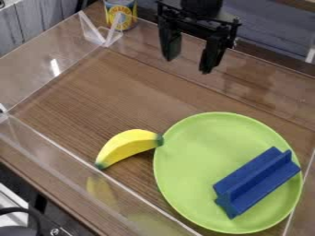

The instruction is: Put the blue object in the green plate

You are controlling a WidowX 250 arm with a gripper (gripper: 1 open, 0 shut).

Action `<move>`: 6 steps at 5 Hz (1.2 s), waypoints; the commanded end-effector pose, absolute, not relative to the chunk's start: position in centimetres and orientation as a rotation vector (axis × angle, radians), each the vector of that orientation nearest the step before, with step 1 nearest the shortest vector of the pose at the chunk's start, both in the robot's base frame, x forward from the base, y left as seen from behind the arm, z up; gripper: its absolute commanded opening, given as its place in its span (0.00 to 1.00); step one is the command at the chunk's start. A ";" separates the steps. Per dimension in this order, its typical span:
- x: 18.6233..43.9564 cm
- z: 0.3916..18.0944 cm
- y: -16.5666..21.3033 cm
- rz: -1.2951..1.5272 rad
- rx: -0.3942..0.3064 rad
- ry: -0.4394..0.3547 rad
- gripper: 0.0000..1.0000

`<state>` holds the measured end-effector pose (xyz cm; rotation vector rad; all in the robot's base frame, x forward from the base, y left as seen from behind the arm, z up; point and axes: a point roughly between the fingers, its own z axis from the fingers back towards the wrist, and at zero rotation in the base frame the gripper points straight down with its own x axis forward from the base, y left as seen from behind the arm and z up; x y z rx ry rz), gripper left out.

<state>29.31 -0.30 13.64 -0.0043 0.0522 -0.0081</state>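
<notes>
The blue object (257, 181), a dark blue stepped block, lies on the right part of the green plate (197, 175), slanting from lower left to upper right. The plate rests on the wooden floor of the enclosure at the near right. My gripper (191, 48) hangs at the far side, well above and behind the plate, pointing down with its black fingers (209, 53) spread apart and nothing between them. It is open and touches nothing.
A yellow banana (127, 146) lies just left of the plate, its tip at the rim. Clear acrylic walls (50, 64) enclose the wooden table. A yellow can (120, 13) stands outside the far wall.
</notes>
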 end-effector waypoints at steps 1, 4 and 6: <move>29.5 13.6 -0.7 0.035 -0.004 0.047 1.00; 29.4 14.5 0.3 -0.014 -0.001 0.022 1.00; 29.2 14.3 0.6 0.011 -0.005 -0.008 1.00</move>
